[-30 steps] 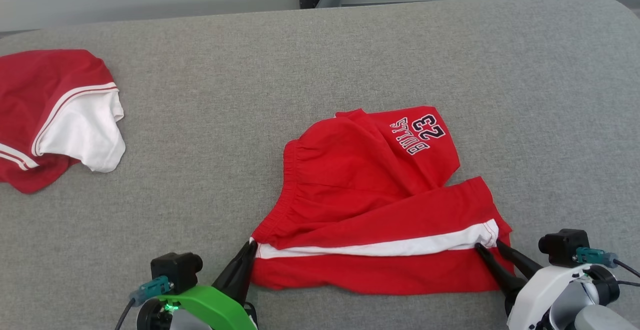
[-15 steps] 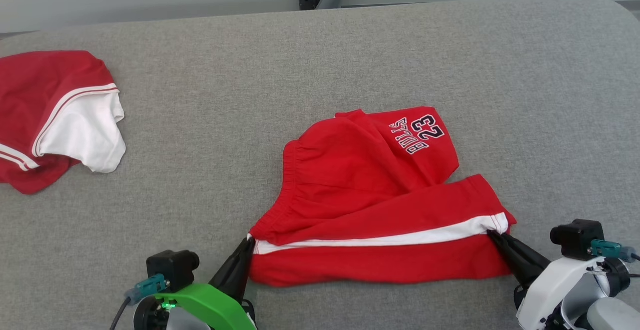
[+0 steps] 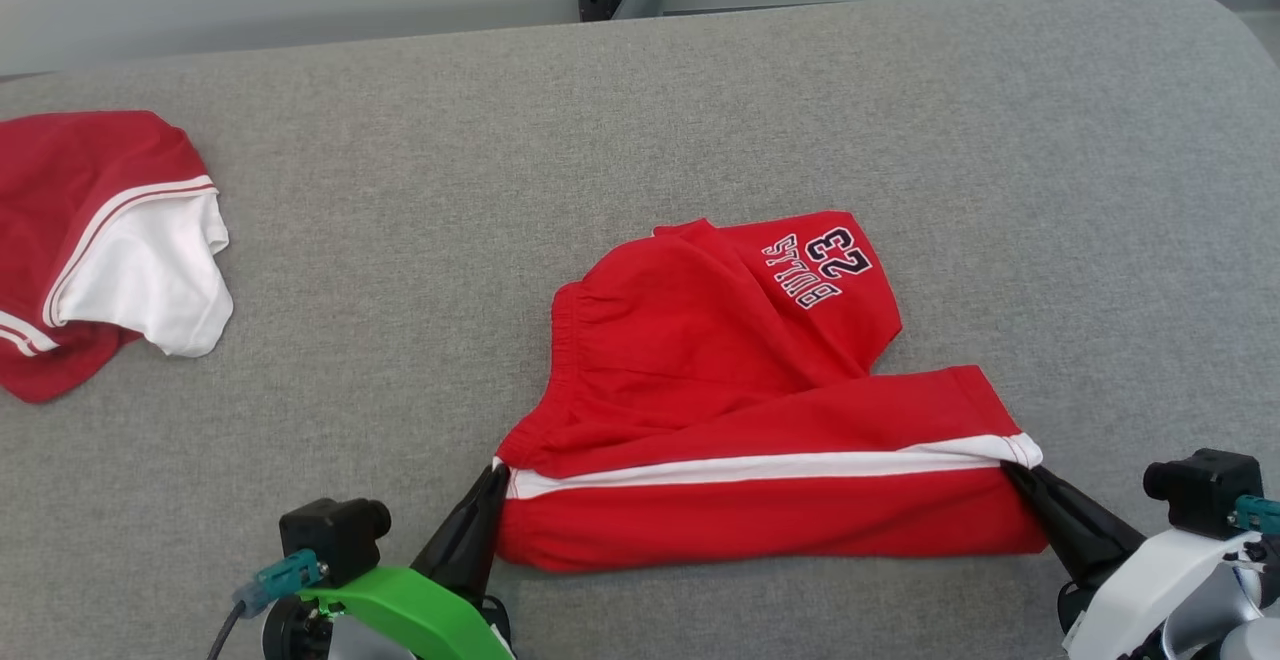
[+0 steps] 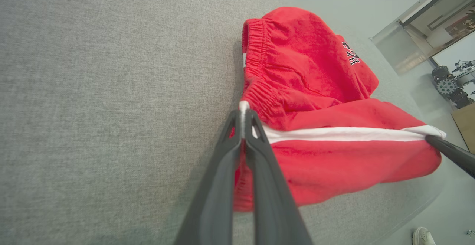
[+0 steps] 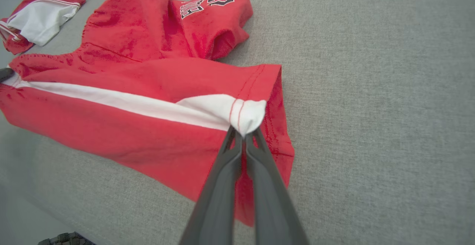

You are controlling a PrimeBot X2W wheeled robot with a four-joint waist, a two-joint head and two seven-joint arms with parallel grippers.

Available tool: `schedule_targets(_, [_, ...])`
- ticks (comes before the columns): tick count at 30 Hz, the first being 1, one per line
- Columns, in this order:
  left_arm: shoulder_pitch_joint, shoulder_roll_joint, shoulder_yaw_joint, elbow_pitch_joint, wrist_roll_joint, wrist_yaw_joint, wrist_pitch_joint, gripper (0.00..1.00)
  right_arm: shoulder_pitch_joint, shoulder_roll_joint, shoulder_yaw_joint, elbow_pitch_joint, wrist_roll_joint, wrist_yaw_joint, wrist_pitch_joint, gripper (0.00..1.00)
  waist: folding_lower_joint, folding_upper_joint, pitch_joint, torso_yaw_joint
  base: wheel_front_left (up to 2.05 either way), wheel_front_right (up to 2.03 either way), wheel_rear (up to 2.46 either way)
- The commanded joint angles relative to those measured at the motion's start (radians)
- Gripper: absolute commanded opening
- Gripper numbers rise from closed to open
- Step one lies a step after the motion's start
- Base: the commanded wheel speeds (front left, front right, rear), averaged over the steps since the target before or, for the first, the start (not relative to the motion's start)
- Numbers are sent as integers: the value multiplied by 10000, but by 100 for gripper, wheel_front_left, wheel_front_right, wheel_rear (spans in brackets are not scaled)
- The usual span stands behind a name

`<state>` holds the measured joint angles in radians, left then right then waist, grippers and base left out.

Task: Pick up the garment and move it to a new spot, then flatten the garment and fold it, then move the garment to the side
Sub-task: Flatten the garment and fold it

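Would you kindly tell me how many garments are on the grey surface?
2. The red shorts lie near the front middle; a red and white garment sits crumpled at the left edge. Nothing suggests another is hidden.

I'm looking at bright red shorts [image 3: 740, 410] carrying a white side stripe and dark, white-edged "BULLS 23" lettering, on a heathered grey fabric surface [image 3: 400, 240]. I'm also seeing a second garment [image 3: 90, 230], red with a white panel and thin white piping. The left gripper [image 3: 497, 473] is showing black fingers and a green bracket, the right gripper [image 3: 1015, 470] black fingers and a white housing.
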<state>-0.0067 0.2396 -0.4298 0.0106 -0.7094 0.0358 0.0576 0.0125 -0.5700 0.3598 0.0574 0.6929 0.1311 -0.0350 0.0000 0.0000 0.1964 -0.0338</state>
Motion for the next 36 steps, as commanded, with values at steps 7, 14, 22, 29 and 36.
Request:
schedule_targets(7, [40, 167, -51, -1291, -113, 97, 197, 0, 387, 129, -1051, -1111, 333, -7, 69, 0, 0, 0, -179, 24, 0, 0, 0])
schedule_targets(14, [-872, 485, 47, -3657, -30, 387, 1163, 0, 306, 17, -2353, -2960, 915, -7, 432, 0, 0, 0, -287, 204, 0, 0, 0])
schedule_targets(22, [-4343, 716, 974, -4727, -1212, 589, 3515, 0, -1406, -280, -3722, -4332, 1987, -5, 1580, 0, 0, 0, 411, 337, 0, 0, 0])
schedule_targets(29, [-9446, 381, 1614, -1433, -1710, 497, 4723, 0, -6373, 205, -3488, -2291, 1488, -4, 2744, 0, 0, 0, 2104, 240, 0, 0, 0])
schedule_targets(36, [-13963, -256, 1817, 3258, -558, 201, 2909, 0, -12084, 2798, -3809, 2110, -583, -11, 1685, 0, 0, 0, 3389, -137, 0, 0, 0])
